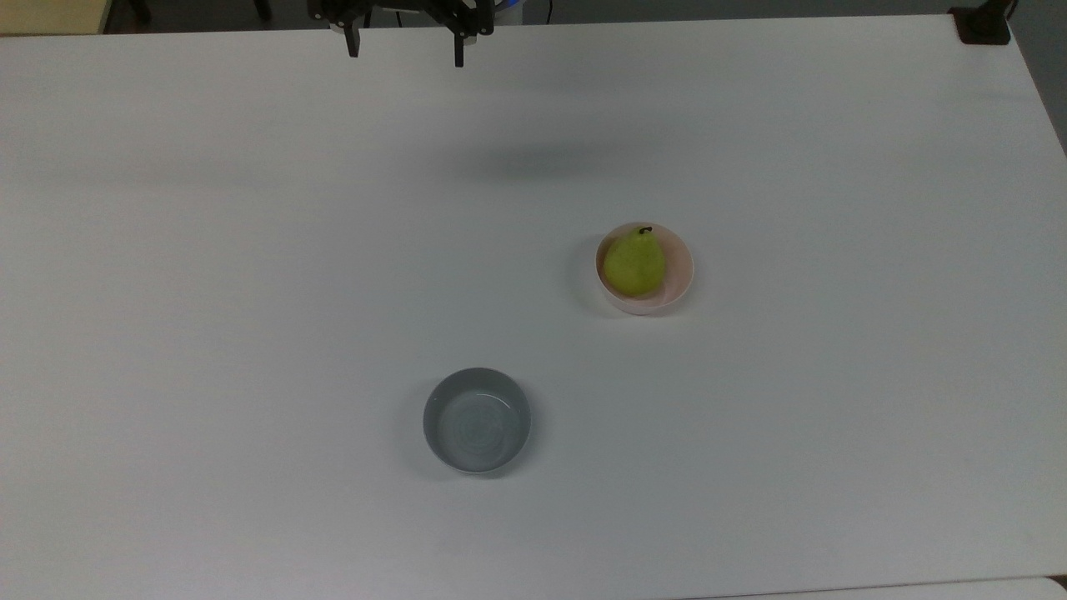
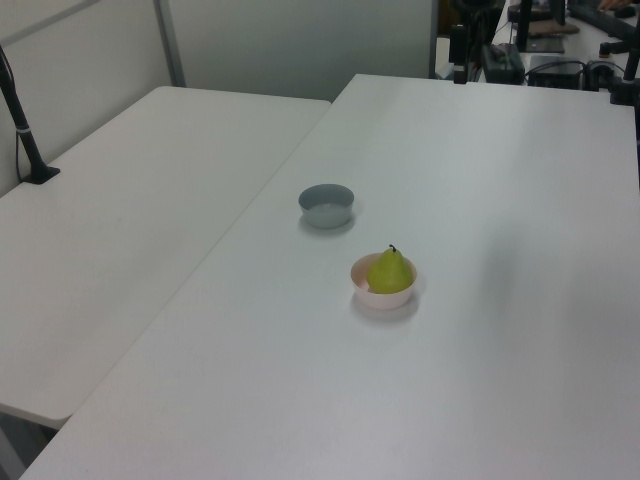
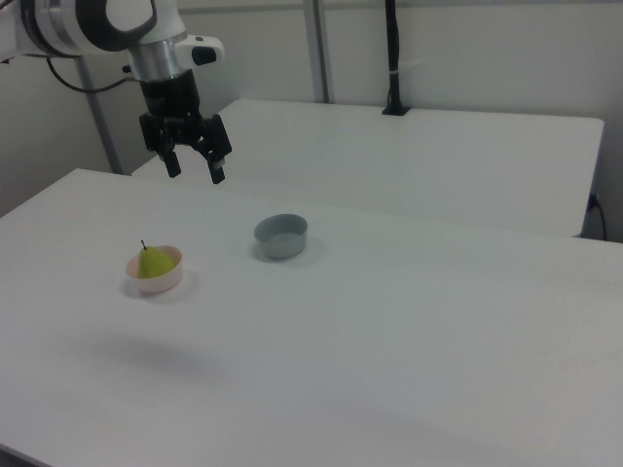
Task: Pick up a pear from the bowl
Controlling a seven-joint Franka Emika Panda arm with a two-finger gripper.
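Note:
A yellow-green pear [image 1: 634, 264] with a short dark stem sits inside the pale pink bowl [image 1: 679, 275] at the top view's right of centre. The same pear [image 2: 390, 271] [image 3: 154, 261] fills most of the bowl [image 2: 374, 297] [image 3: 171, 275] in the left and right views. My gripper [image 1: 406, 48] [image 3: 196, 167] hangs open high above the table, well away from the bowl, at the top view's upper edge. Nothing is between its black fingers [image 3: 216, 171].
A grey bowl [image 1: 477, 420] [image 2: 327, 205] [image 3: 281, 235] of similar size stands apart from the pink one on the white table [image 1: 250, 292]. A second white table [image 2: 120, 220] adjoins it. A black post [image 3: 392, 58] stands at that table's far edge.

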